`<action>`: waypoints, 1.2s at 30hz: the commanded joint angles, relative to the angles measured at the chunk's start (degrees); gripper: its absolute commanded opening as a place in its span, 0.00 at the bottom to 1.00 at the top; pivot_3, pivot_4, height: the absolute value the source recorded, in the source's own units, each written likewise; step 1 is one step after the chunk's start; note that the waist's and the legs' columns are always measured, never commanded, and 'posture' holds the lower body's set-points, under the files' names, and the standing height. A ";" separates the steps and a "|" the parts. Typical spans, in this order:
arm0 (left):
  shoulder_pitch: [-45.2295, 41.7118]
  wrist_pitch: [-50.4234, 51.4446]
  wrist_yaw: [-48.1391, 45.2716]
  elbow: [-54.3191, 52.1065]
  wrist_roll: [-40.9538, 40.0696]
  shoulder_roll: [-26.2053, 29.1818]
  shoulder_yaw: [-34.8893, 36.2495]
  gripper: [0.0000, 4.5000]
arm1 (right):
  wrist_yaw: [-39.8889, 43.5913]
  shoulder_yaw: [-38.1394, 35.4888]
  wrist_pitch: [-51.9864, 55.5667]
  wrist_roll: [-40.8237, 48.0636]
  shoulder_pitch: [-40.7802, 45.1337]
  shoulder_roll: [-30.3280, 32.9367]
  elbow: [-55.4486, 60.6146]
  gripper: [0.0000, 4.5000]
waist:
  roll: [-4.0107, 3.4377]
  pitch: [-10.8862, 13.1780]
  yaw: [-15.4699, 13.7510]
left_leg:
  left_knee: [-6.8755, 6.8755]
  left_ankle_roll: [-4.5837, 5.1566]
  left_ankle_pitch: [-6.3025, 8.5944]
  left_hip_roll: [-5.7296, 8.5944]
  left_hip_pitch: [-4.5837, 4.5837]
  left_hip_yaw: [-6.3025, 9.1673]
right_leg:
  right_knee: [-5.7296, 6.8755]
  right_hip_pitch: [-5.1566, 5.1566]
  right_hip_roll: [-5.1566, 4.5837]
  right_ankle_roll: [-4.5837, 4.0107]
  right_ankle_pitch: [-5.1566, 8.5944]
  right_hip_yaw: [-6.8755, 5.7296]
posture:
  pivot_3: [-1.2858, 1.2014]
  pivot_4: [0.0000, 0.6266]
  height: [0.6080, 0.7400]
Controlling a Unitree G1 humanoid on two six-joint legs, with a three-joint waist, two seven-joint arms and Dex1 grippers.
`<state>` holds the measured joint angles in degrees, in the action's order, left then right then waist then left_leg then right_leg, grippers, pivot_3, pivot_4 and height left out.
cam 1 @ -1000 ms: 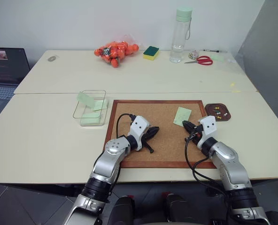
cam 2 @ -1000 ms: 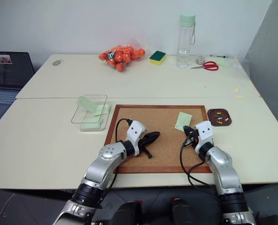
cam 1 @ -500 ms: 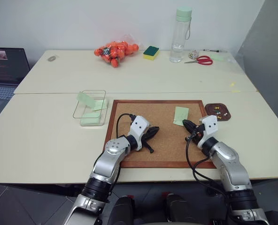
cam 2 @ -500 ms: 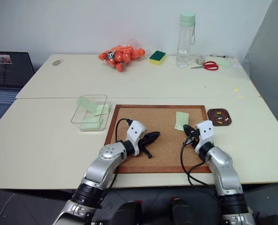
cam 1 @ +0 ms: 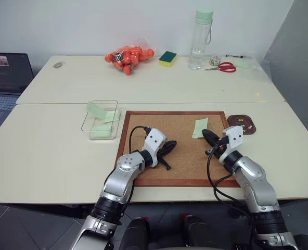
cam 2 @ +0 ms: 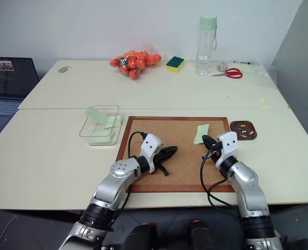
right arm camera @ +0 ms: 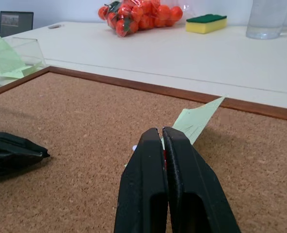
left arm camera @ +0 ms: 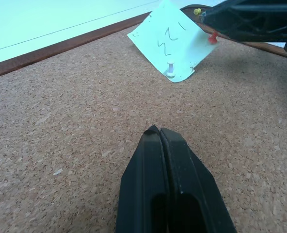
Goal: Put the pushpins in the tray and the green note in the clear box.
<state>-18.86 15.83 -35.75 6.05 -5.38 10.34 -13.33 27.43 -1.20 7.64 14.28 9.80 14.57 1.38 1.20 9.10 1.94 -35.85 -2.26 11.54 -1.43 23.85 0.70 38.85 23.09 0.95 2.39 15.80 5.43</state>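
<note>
The green note (cam 1: 200, 127) stands tilted up off the cork board (cam 1: 143, 125). One corner is still held down by a pale pushpin (left arm camera: 170, 69). My right gripper (cam 1: 205, 134) is shut on a red pushpin (left arm camera: 212, 37) stuck through the note's raised corner. My left gripper (cam 1: 172, 144) is shut on nothing, its tip low over the middle of the board. To the right of the board, the brown tray (cam 1: 248, 130) holds a few pushpins (cam 1: 240, 121). The clear box (cam 1: 84, 124) sits left of the board with green paper inside.
A clear bottle (cam 1: 201, 39), a sponge (cam 1: 167, 58), a bag of orange fruit (cam 1: 128, 54) and red scissors (cam 1: 225, 66) line the table's far side. A laptop (cam 1: 5, 78) is at the far left.
The note has gone from lying flat to standing tilted, its corner lifted with the red pin in my right gripper. The left gripper has stayed put.
</note>
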 commanded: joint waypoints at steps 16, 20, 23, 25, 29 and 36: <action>1.82 1.64 -0.87 2.02 0.37 -0.18 -2.03 0.00 | -0.77 -1.69 -3.86 0.71 0.87 0.21 2.83 0.01 | 0.00 0.00 -0.01 | 0.00 0.00 0.00 0.00 0.00 0.00 | 0.00 0.00 0.00 0.00 0.00 0.00 | 0.52 0.24 1.00; 1.87 1.65 -0.93 1.94 0.35 -0.12 -2.05 0.00 | -0.79 -1.54 -3.88 0.43 0.81 0.29 2.89 0.01 | 0.00 0.00 -0.01 | 0.00 0.00 0.00 0.00 0.00 0.00 | 0.00 0.00 0.00 0.00 0.00 0.00 | 0.52 0.24 1.00; 1.94 1.76 -1.00 1.80 0.34 -0.02 -2.06 0.00 | -4.31 -3.03 -3.52 -1.29 1.39 0.20 0.85 0.01 | 0.00 0.00 -0.01 | 0.00 0.00 0.00 0.00 0.00 0.00 | 0.00 0.00 0.00 0.00 0.00 0.00 | 0.52 0.24 1.00; 1.97 1.78 -0.97 1.75 0.38 0.01 -2.07 0.00 | -8.14 -4.52 -3.86 -3.29 2.61 0.55 -1.59 0.01 | 0.00 0.00 -0.01 | 0.00 0.00 0.00 0.00 0.00 0.00 | 0.00 0.00 0.00 0.00 0.00 0.00 | 0.52 0.24 1.00; 2.02 1.77 -1.04 1.71 0.37 0.08 -2.08 0.00 | -16.81 -8.88 -3.75 -6.29 6.55 0.96 -6.54 0.01 | 0.00 0.00 -0.01 | -0.01 0.00 0.00 0.00 -0.01 -0.03 | 0.01 0.00 -0.01 0.01 -0.01 0.03 | 0.52 0.24 1.00; 1.85 1.86 -1.21 1.78 0.34 0.08 -2.17 0.00 | -24.90 -13.20 -2.61 -8.20 14.40 2.45 -17.34 0.01 | -0.02 -0.01 0.06 | 0.00 0.00 0.00 0.02 -0.02 -0.07 | 0.02 0.00 -0.01 0.00 -0.01 0.06 | 0.52 0.24 1.00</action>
<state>-18.78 15.83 -35.95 5.53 -5.38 10.50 -13.33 3.88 -12.99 5.53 6.19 22.15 16.42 -15.00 1.18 9.09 2.00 -35.84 -2.26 11.54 -1.41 23.83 0.63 38.87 23.09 0.95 2.40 15.79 5.49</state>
